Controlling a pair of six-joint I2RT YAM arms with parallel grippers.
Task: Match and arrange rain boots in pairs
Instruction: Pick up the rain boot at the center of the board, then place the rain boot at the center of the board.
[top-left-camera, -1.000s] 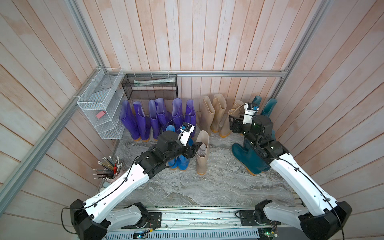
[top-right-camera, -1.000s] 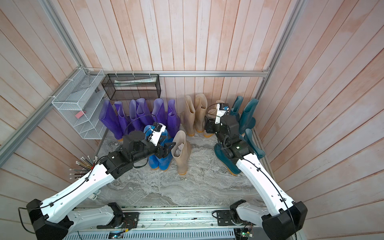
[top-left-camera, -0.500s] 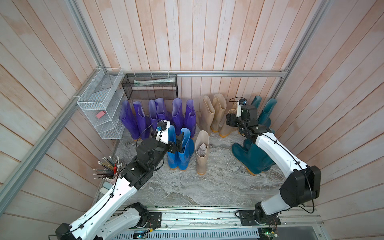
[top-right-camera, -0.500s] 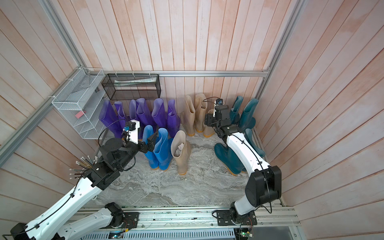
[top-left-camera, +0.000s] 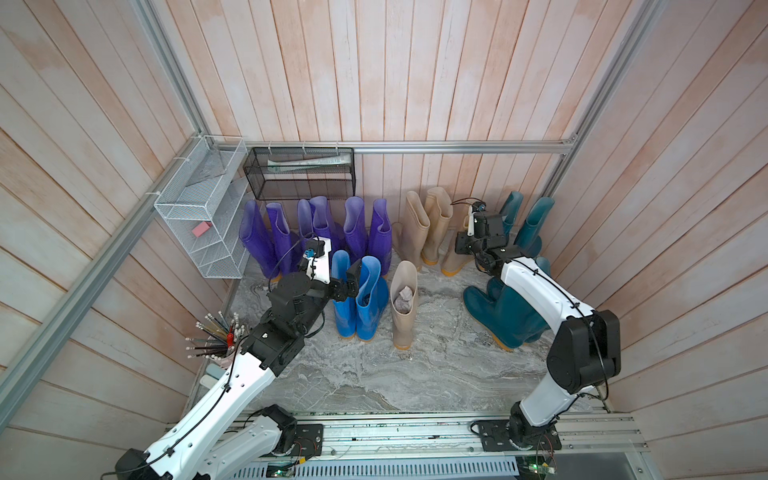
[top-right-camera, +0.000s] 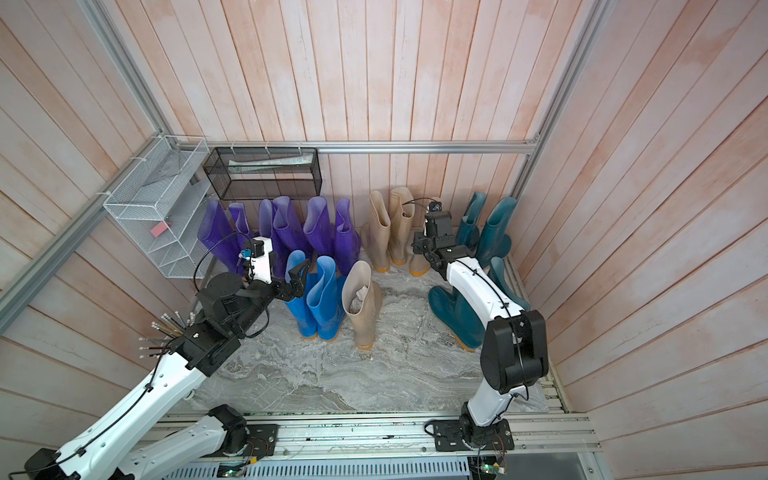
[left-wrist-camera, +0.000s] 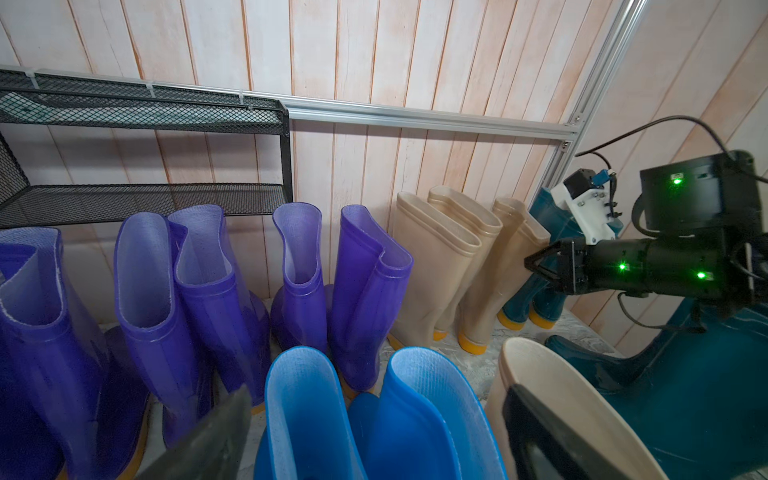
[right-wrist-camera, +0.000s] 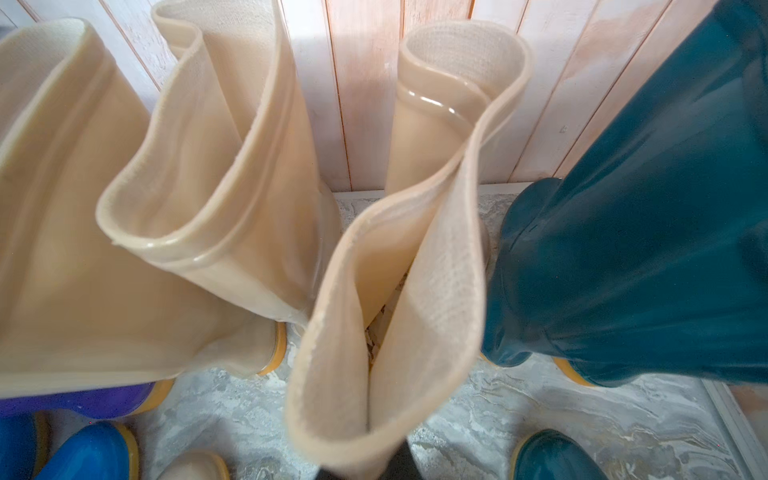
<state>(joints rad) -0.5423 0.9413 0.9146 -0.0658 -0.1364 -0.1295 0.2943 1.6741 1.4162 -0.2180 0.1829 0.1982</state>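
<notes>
The marbled tabletop (top-left-camera: 415, 374) is lined along its back wall by colour groups, which is judged to be the sorting scheme. Six purple boots (top-left-camera: 316, 232) are ranged under the black wire shelf (top-left-camera: 299, 174), then two beige boots (top-left-camera: 424, 224) side by side, then a teal pair (top-left-camera: 528, 224) in the corner. A second teal pair (top-left-camera: 507, 316) is stood nearer the front, partly hidden by the right arm (top-left-camera: 536, 286). Two blue boots (top-left-camera: 361, 299) are set touching, toes toward the back wall, as a finished-looking pair. A lone beige boot (top-left-camera: 405, 303), stuffed with paper, is stood just beside them, apart from its colour group.

A third beige boot (right-wrist-camera: 440, 291) is tilted just beside the two beige ones. Its soft top edge is pinched flat by the right jaws, which are closed on it. The thin rim was probably chosen because the wide shaft could not be spanned. The left jaws are spread wide, and the tops of the blue boots are seen between the fingers (left-wrist-camera: 216, 436) in the left wrist view. No contact can be made out, so nothing is taken to be held there.
</notes>
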